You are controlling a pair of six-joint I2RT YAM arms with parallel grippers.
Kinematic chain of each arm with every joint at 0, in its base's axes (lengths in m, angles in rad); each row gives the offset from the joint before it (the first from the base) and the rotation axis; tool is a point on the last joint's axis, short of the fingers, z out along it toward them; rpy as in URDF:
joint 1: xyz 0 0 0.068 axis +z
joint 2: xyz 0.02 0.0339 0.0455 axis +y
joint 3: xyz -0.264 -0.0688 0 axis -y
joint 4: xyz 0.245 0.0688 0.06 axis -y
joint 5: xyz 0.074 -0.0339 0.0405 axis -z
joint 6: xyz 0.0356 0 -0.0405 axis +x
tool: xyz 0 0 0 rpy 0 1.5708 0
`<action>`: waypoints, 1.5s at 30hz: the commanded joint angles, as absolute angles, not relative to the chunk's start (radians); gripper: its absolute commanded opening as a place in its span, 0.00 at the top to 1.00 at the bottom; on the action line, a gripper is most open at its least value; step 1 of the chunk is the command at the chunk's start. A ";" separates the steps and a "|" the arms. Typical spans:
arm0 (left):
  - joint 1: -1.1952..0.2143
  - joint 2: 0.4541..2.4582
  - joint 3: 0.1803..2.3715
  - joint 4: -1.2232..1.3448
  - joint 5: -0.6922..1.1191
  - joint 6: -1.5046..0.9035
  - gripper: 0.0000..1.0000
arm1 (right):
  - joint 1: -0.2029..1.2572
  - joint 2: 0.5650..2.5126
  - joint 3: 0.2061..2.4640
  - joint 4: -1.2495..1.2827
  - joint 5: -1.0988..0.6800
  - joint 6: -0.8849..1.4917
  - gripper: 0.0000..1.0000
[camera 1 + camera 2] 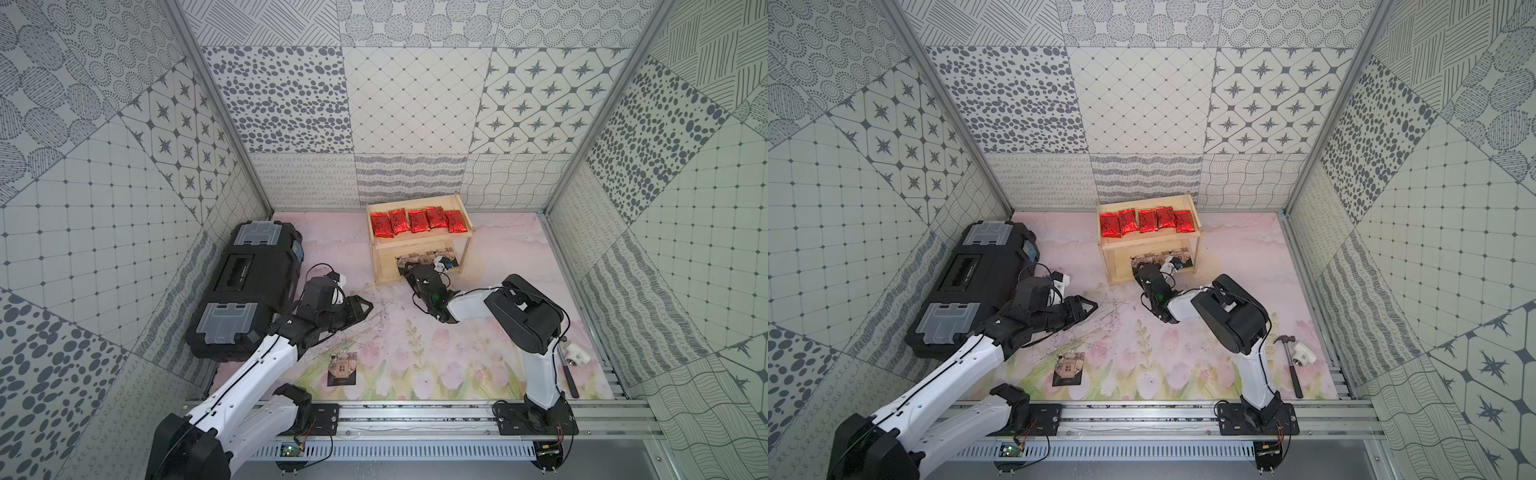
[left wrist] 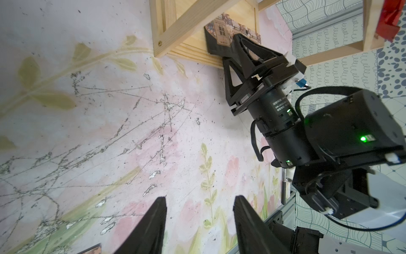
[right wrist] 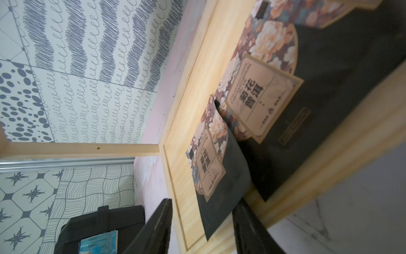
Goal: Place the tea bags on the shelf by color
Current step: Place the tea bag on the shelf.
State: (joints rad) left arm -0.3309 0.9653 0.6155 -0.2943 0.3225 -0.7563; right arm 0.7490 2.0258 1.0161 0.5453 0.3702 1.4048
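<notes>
Five red tea bags (image 1: pixel 417 220): side by side in a row on the top tier of the shelf (image 1: pixel 419 242), which stands at 12 o'clock on the table (image 1: pixel 340 249) in both top views.
Black sachets (image 3: pixel 219 182): at least two lie flat on the lower tier, overlapping at their edges. A third may sit deeper in, but the view cuts it off.
Lone black sachet (image 1: pixel 342 369): flat on the table at 7 o'clock, well apart from the shelf and from both arms.
Right gripper (image 3: pixel 203 201): at the front edge of the lower tier, jaws spread, one finger on each side of the nearest sachet's corner. The sachet rests on the board, so I judge it let go rather than pinched.
Left gripper (image 2: pixel 198 199): well above the table just 9 o'clock of centre, jaws parted, nothing between them.
Done: the red colour looks sorted on top, and the black group is gathered below.
Left: the lone black sachet has yet to join the lower tier; I see no other loose bag.
Bystanders: toolbox (image 1: pixel 249 286) at 9 o'clock and hammer (image 1: pixel 1292 365) at 4 o'clock, neither part of the job.
</notes>
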 commanded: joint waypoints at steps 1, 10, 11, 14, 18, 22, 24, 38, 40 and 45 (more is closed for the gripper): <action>-0.326 0.960 0.613 -0.265 0.347 -0.743 0.46 | 0.743 2.008 1.036 0.367 0.333 1.476 0.50; -0.327 0.964 0.614 -0.265 0.340 -0.742 0.46 | 0.732 1.986 1.088 0.227 0.269 1.497 0.49; -0.327 0.965 0.614 -0.267 0.338 -0.742 0.46 | 0.731 1.983 1.100 0.198 0.263 1.498 0.49; -0.328 0.965 0.614 -0.265 0.334 -0.741 0.46 | 0.730 1.972 1.121 0.142 0.242 1.497 0.49; -0.325 0.966 0.615 -0.264 0.330 -0.740 0.46 | 0.728 1.952 1.135 0.107 0.230 1.483 0.49; -0.320 0.968 0.619 -0.264 0.330 -0.738 0.46 | 0.726 1.932 1.142 0.083 0.218 1.462 0.48; -0.315 0.966 0.623 -0.270 0.323 -0.737 0.46 | 0.726 1.925 1.142 0.070 0.210 1.452 0.48; -0.207 0.869 0.643 -0.517 0.301 -0.755 0.46 | 0.811 1.642 0.849 0.374 0.067 0.786 0.49; -0.129 0.873 0.646 -0.557 0.344 -0.753 0.45 | 0.912 1.616 0.835 0.349 0.146 0.578 0.47; 0.061 0.901 0.635 -0.591 0.492 -0.774 0.45 | 1.190 1.691 0.826 0.457 0.244 0.153 0.42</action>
State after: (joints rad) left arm -0.0654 0.8883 0.6395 -0.4759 0.3496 -0.7605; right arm 1.0855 1.6440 0.8349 0.3515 0.1787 0.5133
